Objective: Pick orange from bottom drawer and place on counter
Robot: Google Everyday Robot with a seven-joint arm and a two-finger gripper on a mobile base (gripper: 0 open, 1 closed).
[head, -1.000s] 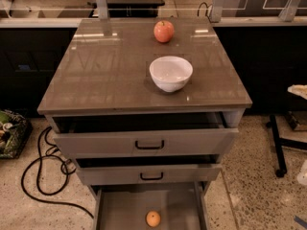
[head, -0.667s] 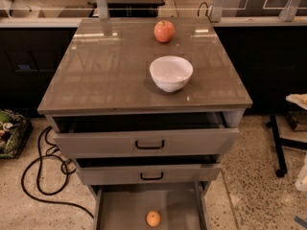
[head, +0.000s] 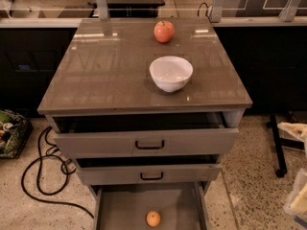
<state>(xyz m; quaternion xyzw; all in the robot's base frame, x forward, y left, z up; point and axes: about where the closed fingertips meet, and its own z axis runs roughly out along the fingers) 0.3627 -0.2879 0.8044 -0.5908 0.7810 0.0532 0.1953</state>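
Note:
The orange [head: 153,218] lies on the flat grey floor of the open bottom drawer [head: 122,210], near its front middle. The counter [head: 105,75] is the glossy brown-grey top of the cabinet. My gripper [head: 295,130] shows only as a pale shape at the far right edge of the camera view. It is to the right of the cabinet, at about the height of the top drawer, and far from the orange.
A white bowl [head: 171,73] stands on the counter right of centre, and a reddish apple [head: 164,31] sits behind it. The two upper drawers [head: 148,143] are partly pulled out above the bottom one. Black cables [head: 43,171] and a bag [head: 9,133] lie on the floor at left.
The pale gripper shape at the right edge has moved downward. The orange, bowl, apple and drawers have not moved.

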